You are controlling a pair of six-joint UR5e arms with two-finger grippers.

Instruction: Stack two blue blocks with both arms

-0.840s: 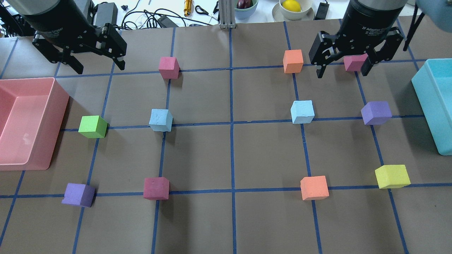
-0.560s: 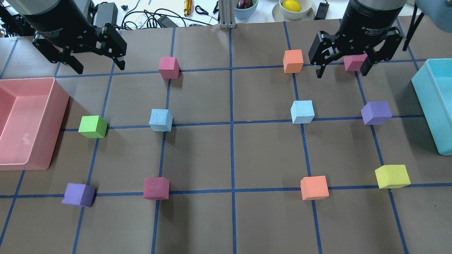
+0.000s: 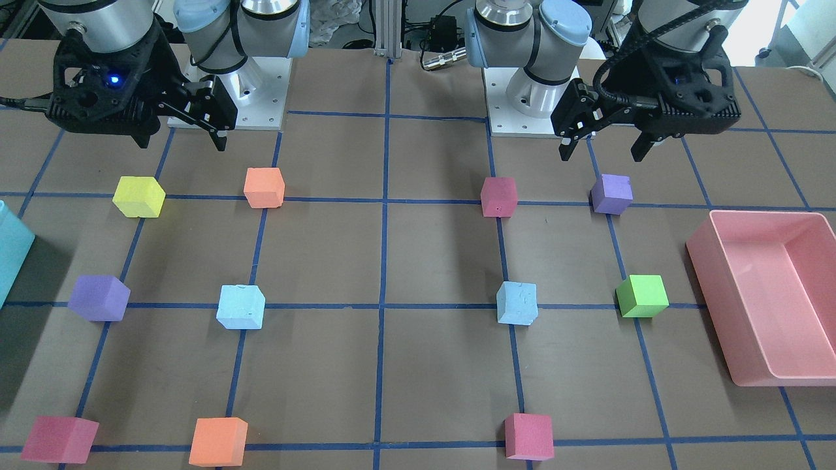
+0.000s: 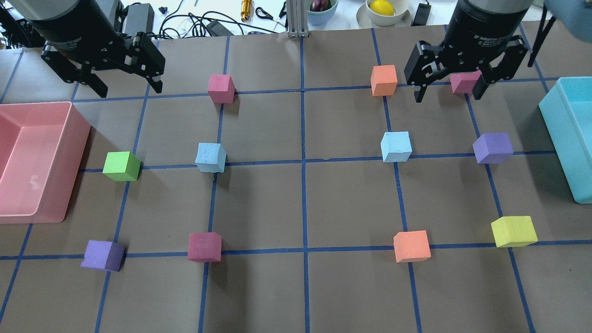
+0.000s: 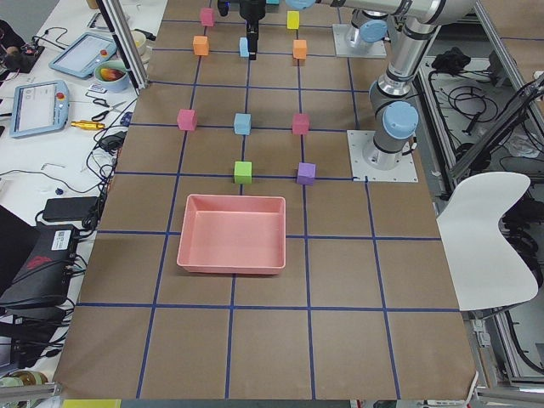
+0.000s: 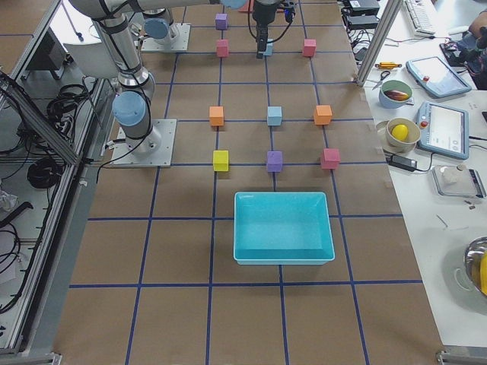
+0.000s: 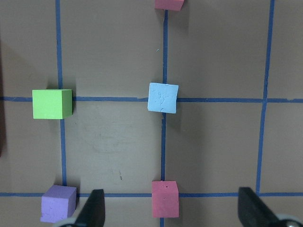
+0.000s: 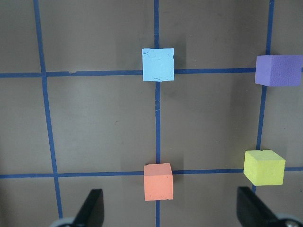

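Two pale blue blocks lie apart on the brown mat, one on the left [image 4: 210, 157] and one on the right [image 4: 396, 146]. In the front view they show to the right [image 3: 516, 303] and left [image 3: 240, 307]. My left gripper [image 4: 130, 89] is open and empty, held high, and its wrist view shows the left block [image 7: 163, 97] ahead of its fingers [image 7: 94, 210]. My right gripper [image 4: 447, 96] is open and empty, also high. The right block [image 8: 158, 65] shows ahead of its fingers [image 8: 92, 208]. A magenta cube [image 4: 465, 82] only lines up between its fingers in the overhead view.
A pink bin [image 4: 76, 138] stands at the left edge and a teal bin [image 4: 555, 125] at the right. Green [image 4: 121, 166], purple [image 4: 492, 148], orange [image 4: 411, 246], yellow [image 4: 513, 231] and magenta [image 4: 204, 247] cubes sit on the grid crossings around the blue blocks.
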